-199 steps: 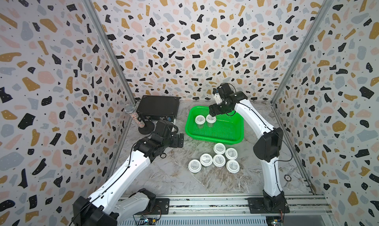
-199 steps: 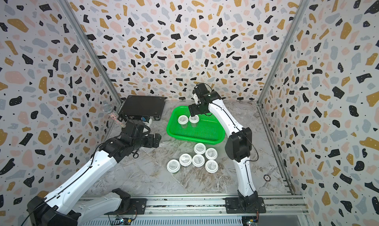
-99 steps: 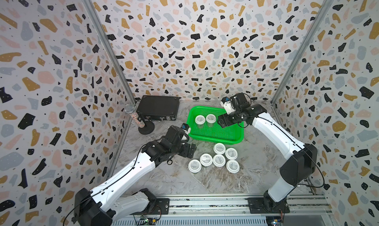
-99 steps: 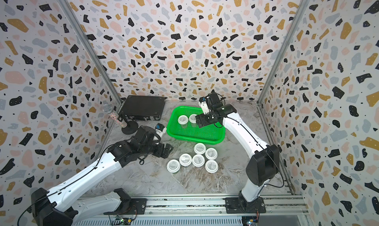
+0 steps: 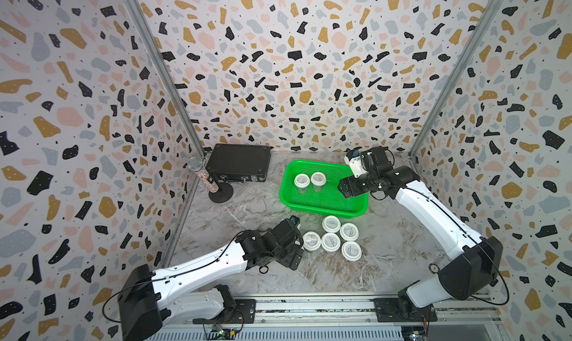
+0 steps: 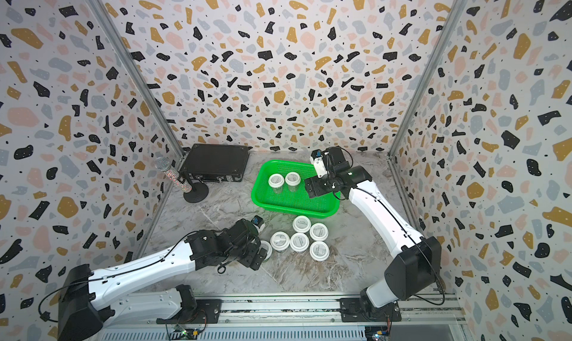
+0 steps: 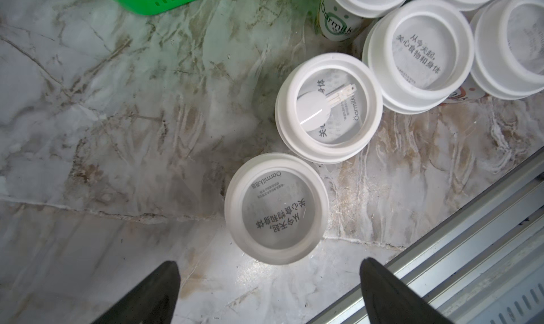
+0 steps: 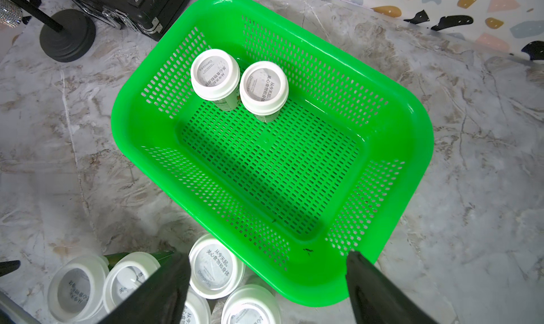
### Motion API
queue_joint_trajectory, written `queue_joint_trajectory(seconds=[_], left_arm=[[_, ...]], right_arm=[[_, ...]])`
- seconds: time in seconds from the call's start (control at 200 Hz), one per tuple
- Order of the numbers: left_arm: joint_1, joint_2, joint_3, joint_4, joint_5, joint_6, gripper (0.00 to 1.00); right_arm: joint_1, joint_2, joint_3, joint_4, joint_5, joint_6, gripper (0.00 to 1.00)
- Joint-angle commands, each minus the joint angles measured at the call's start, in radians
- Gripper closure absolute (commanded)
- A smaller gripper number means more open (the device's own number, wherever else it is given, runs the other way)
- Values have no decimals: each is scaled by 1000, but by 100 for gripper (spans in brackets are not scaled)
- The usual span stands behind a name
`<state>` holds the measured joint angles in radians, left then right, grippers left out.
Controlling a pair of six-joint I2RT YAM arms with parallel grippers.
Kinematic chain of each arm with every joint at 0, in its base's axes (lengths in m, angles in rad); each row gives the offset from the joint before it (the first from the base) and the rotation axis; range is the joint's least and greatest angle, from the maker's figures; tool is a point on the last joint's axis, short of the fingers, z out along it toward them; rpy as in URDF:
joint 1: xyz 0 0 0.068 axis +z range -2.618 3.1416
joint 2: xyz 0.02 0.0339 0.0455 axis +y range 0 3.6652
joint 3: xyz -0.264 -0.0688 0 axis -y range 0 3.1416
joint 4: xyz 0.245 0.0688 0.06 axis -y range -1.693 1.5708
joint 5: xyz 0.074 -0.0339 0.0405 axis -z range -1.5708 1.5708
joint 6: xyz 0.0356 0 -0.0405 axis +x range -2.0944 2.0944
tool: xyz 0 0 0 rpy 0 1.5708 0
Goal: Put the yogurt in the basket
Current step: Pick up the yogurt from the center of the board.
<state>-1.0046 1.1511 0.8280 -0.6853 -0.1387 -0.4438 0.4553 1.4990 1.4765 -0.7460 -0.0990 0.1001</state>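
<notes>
Basket (image 5: 323,207) sits mid-frame in both top views, with two yogurt cups (image 5: 302,180) upright in its upper-left corner. Six more cups (image 5: 330,242) are clustered on the marble tabletop (image 5: 387,262) just below it. Left gripper (image 7: 268,266) is low at the cluster's left edge, jaws wide apart and empty, nearest cup (image 7: 276,207) just ahead of the fingertips. Right gripper (image 8: 266,256) hovers over the basket's right end, jaws spread, holding nothing.
</notes>
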Motion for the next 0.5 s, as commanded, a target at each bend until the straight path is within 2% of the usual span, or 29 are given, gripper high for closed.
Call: queue_joint_trajectory(seconds=[0.0,0.14,0.496], left_arm=[[-15,24,18,27,-38,-1,3],[-15,89,40,16,-69,12,8],[-16,184,98,31,-58,47,21]], right_arm=[[-6,-31,-13,8,10,6,12],[-8,-37,-21,11,8,9,12],[-14,-34,-36,16,14,12,12]])
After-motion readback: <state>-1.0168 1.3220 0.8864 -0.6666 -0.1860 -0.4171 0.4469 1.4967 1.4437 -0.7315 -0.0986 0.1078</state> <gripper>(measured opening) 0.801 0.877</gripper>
